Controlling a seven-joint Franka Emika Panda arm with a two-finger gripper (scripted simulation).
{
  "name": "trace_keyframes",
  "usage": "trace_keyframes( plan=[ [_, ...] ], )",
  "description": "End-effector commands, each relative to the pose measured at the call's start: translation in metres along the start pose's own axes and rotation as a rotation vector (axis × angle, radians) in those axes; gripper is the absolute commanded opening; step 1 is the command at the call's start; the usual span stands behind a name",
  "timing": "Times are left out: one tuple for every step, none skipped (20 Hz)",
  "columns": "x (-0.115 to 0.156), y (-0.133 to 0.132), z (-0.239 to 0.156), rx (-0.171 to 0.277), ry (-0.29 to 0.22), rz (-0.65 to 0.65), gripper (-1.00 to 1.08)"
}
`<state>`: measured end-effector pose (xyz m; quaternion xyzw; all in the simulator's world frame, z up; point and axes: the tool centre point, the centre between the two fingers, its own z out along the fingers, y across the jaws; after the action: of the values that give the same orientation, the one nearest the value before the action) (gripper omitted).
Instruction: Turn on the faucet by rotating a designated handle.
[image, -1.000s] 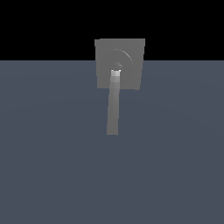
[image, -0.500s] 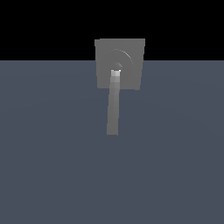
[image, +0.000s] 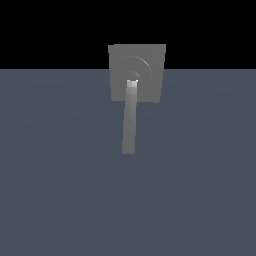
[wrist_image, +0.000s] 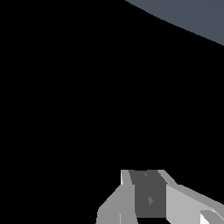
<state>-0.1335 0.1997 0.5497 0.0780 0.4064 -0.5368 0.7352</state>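
Only part of the pale grey, blocky tool (wrist_image: 148, 197) is shown, and only in the wrist view, where its light side pieces flank a darker grey panel against a black background. Its fingertips are not seen, so whether the tool is spread or pressed together cannot be told. Nothing is seen to be gripped by it. A curved slice of the flat slate-blue table (wrist_image: 192, 15) is caught at one corner of that view, well apart from the tool.

In the exterior view the tool is not seen at all. The slate-blue table fills the lower part of the picture, below a black band. The small matte grey squarish faucet block (image: 150, 75) is found slightly toward the exterior view's right of the middle, at the table's far edge, its upper part set against the black. A raised circular ring is carried on its face.

The long, thin, straight grey handle bar (image: 130, 122) is rooted at the centre of that ring, where its hub end is palest. Its long axis is laid nearly vertical in the picture, running from the hub toward the viewer, with the free end tipped slightly toward the exterior view's left. The bar is seen to be longer than the block, and its free end lies over bare table.
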Motion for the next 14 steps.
trace_keyframes(
  plan=[
    [0.01, 0.024, -0.015, -0.05, -0.075, -0.152, -1.0],
    [0.015, 0.033, -0.021, -0.07, -0.104, -0.214, -1.0],
    [0.021, 0.043, -0.027, -0.089, -0.133, -0.277, -1.0],
    [0.027, 0.053, -0.034, -0.108, -0.162, -0.341, -1.0],
    [0.035, 0.062, -0.04, -0.127, -0.19, -0.404, -1.0],
    [0.043, 0.071, -0.046, -0.145, -0.219, -0.469, -1.0],
    [0.052, 0.08, -0.052, -0.164, -0.247, -0.533, -1.0],
    [0.061, 0.089, -0.059, -0.182, -0.275, -0.598, -1.0],
    [0.071, 0.097, -0.065, -0.2, -0.303, -0.664, -1.0],
    [0.082, 0.106, -0.071, -0.218, -0.331, -0.729, -1.0],
    [0.093, 0.113, -0.078, -0.236, -0.359, -0.795, -1.0],
    [0.105, 0.121, -0.084, -0.254, -0.387, -0.861, -1.0],
    [0.117, 0.128, -0.09, -0.272, -0.415, -0.927, -1.0],
    [0.131, 0.134, -0.096, -0.29, -0.443, -0.994, -1.0]
  ],
)
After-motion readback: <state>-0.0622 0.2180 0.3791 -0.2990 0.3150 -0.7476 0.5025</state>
